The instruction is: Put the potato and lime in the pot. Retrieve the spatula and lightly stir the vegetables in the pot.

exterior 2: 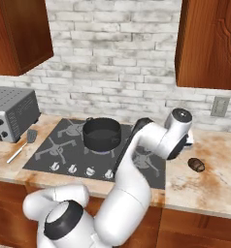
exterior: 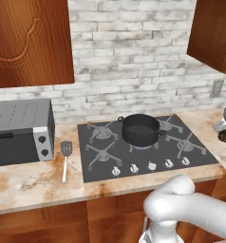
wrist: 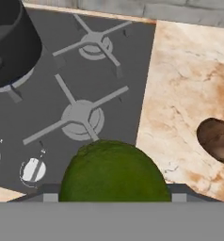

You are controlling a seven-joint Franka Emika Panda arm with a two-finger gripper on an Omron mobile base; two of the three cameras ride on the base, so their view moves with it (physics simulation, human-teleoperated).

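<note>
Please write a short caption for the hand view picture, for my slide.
Lime held in the gripper above the stove's edge, pot at upper left, potato on the counter.

Gas cooktop (exterior: 148, 159): dark, set into a marbled beige counter (exterior: 34, 182); a row of white knobs (exterior: 152, 165) runs along its front edge, grey burner grates (wrist: 81, 115) above. Toaster oven (exterior: 20, 130): grey, at the counter's left end against the wall, two dials on its right panel. Backsplash: pale brick wall (exterior: 134, 57). Wooden upper cabinets (exterior 2: 207, 43) hang at both sides. Wall outlet (exterior 2: 219, 106) sits low on the brick, right of the cooktop.
</note>
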